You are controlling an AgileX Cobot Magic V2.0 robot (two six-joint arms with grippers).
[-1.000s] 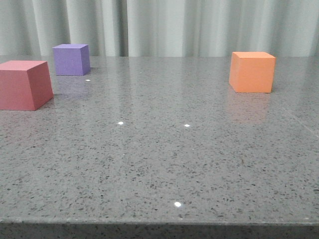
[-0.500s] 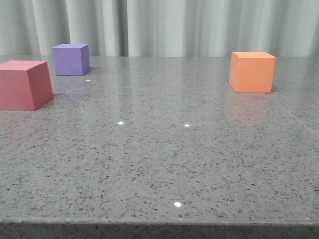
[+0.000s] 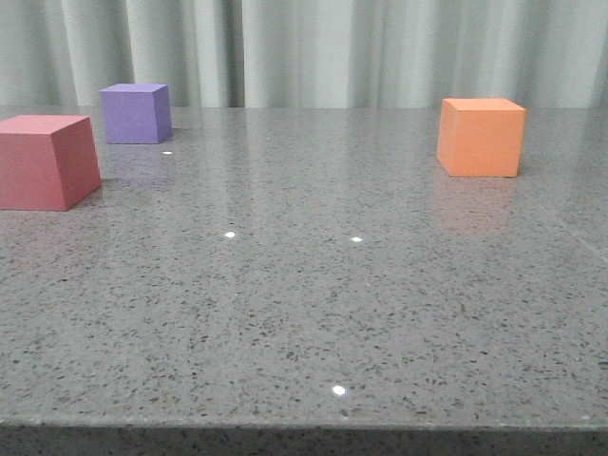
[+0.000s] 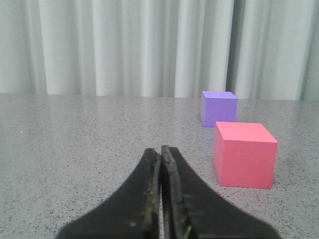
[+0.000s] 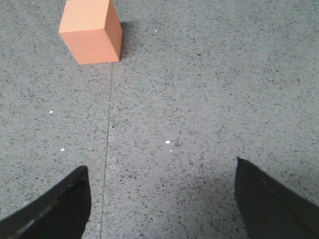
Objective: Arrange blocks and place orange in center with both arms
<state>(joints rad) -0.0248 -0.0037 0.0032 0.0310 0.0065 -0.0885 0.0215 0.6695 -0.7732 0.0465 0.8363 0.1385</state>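
Front view shows a grey speckled table with three cubes on it and pale curtains behind. The red-pink cube sits at the left edge of the frame, partly cut off. The purple cube is in the upper left, farther back and just right of the red-pink one, with a gap between them. The orange cube stands in the upper right, well apart from the other two. The middle of the table between them carries only a few bright light spots. Neither arm appears in this view.

In the left wrist view, the left gripper fills the lower centre of the frame, its two black fingers pressed together with only a thin seam between them and nothing held. The red-pink cube lies at right of centre, with the purple cube behind it, close but seemingly not touching.

In the right wrist view, the right gripper has its jaws wide apart, one dark finger in each lower corner, bare table between them. The orange cube sits in the upper left of that frame, well clear of the fingers, beside a thin seam line running down the tabletop.
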